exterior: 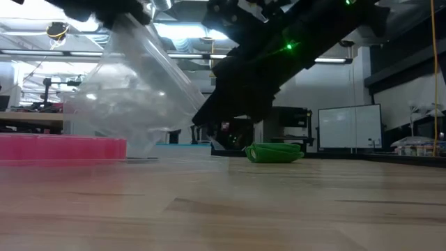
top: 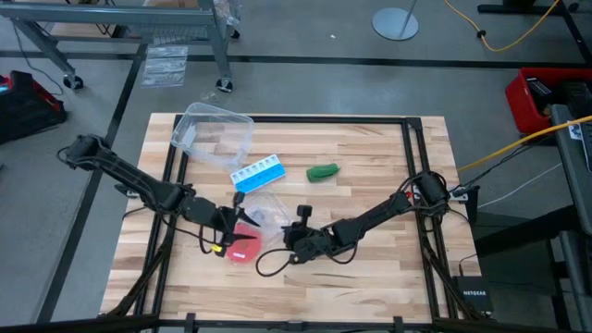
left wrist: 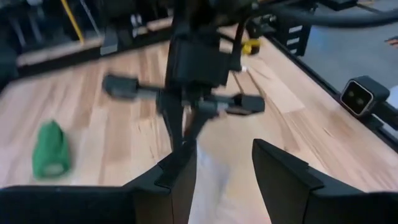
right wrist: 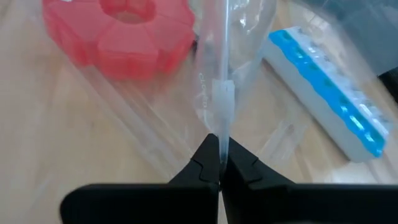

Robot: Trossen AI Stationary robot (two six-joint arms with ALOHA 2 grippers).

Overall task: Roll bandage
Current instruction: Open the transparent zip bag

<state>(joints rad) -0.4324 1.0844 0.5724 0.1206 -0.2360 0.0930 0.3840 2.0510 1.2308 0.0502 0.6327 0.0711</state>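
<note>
On the wooden tabletop (top: 370, 268), a clear plastic tub (top: 212, 134) sits at eleven o'clock. A blue-and-white pill box (top: 258, 174) lies nearer the centre, a clear plastic bag (top: 262, 213) below it, and a red round disc (top: 244, 245) at seven o'clock.

Matt green cloth is seen in the bandage (top: 322, 171), clear glossy plastic in the bag (right wrist: 239, 74), smooth pale wood in the surface (top: 370, 157)

Two dark, slim, jointed arms. The left arm (top: 139, 185) has a yellow tag by its wrist; the right arm (top: 370, 217) trails a black cable loop and shows a small green light.
</note>
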